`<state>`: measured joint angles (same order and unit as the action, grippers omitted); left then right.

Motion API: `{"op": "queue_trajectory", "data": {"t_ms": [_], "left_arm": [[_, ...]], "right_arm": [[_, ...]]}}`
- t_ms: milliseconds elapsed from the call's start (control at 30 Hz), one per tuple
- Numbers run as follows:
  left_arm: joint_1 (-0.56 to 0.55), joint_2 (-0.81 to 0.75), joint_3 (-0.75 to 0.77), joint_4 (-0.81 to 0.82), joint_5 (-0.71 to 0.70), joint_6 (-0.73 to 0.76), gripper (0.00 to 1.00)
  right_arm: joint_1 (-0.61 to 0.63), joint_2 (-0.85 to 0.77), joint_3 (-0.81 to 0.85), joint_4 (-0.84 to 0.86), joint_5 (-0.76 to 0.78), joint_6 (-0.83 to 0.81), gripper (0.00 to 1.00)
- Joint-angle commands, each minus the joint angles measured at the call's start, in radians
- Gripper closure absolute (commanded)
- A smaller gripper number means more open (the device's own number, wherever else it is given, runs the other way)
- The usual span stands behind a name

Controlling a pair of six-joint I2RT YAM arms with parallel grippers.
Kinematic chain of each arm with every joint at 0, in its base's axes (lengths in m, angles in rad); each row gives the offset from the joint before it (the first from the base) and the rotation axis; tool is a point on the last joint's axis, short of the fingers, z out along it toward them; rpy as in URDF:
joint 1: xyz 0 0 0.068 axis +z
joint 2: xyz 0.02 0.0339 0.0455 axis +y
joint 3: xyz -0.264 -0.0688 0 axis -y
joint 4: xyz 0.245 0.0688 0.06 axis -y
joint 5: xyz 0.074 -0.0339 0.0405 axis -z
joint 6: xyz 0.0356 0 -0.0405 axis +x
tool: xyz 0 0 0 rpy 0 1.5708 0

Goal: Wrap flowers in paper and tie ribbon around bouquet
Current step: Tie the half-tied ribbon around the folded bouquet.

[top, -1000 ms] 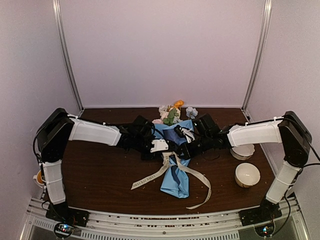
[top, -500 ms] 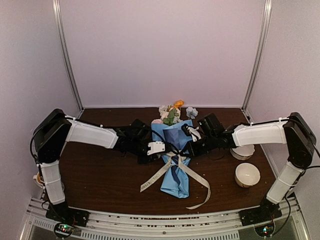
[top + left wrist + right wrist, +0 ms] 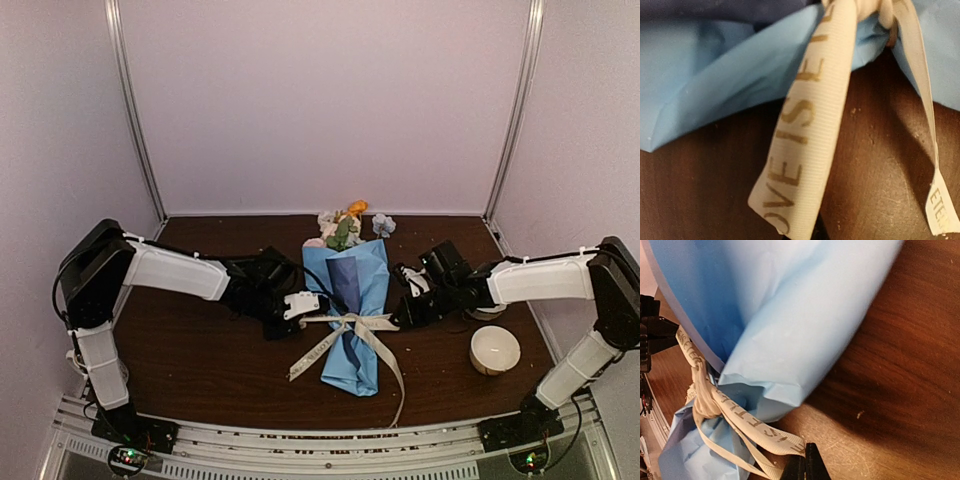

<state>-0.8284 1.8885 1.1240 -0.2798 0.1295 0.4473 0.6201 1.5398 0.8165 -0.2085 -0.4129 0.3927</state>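
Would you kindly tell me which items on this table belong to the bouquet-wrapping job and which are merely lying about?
Job in hand: flowers; blue paper wrapped round them; ribbon knotted round the paper; left tool and right tool, each shut on the ribbon.
Lying about: white bowl by the right arm.

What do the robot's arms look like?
The left arm and right arm have smooth white shells with chunky black joints between them. Thin black cables loop beside the shoulders. The wrists are black and boxy. Both bases stand on a silver rail with tiny coloured lights.
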Motion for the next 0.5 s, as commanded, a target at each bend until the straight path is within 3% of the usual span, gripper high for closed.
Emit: {"op": "queue_trajectory", "data": {"t_ms": [0,467], "left_arm": [[0.004,-0.037,-0.018,-0.087,-0.009,-0.091,1.00],[0.021,-0.032,-0.015,-0.185,-0.038,-0.196,1.00]], "right_arm": [[-0.025,-0.043,-0.068,-0.025,0.027,0.025,1.00],[-0.084,-0.065,-0.164,-0.046,0.006,0.049,1.00]]}}
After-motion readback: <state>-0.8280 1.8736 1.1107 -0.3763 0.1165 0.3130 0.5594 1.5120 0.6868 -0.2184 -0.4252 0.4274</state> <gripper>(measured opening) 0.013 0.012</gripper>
